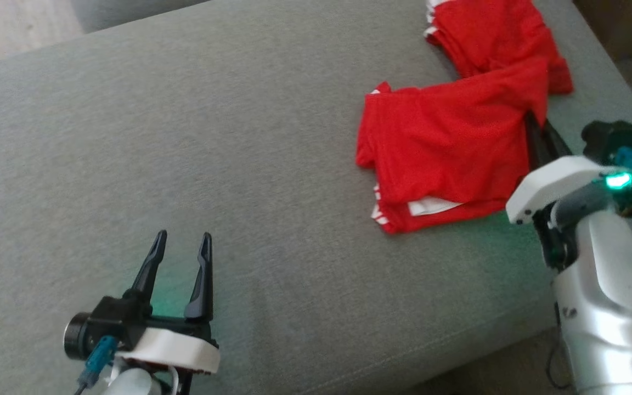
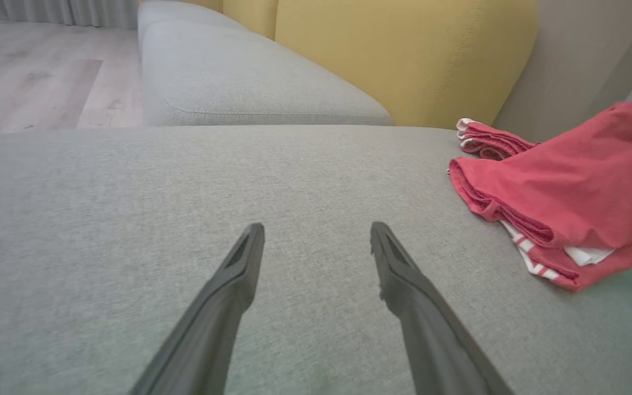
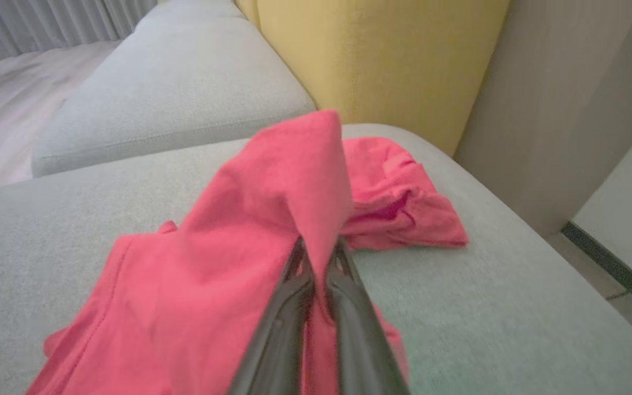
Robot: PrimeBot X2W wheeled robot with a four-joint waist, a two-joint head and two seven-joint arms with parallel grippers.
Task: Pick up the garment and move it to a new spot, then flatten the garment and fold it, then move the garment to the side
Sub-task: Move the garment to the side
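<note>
The garment (image 1: 453, 137) is red with white trim, lying folded in layers on the right part of the grey cushion (image 1: 239, 164). My right gripper (image 1: 535, 123) is shut on a fold of its right edge, and the cloth there is lifted off the cushion and drapes over the fingertips. Seen from the right wrist, the garment (image 3: 272, 219) rises in a peak over my right gripper (image 3: 319, 249), with cloth pinched between the fingers. My left gripper (image 1: 181, 241) stands open at the lower left, well clear of the cloth. From the left wrist, that gripper (image 2: 316, 236) has nothing between its fingers, and the garment (image 2: 563, 192) lies to its right.
A second grey seat cushion (image 2: 239, 82) and a yellow backrest (image 2: 404, 55) lie beyond the working cushion. Wooden floor (image 2: 30, 71) is to the far left. The cushion's right edge drops off beside my right arm (image 1: 607, 274).
</note>
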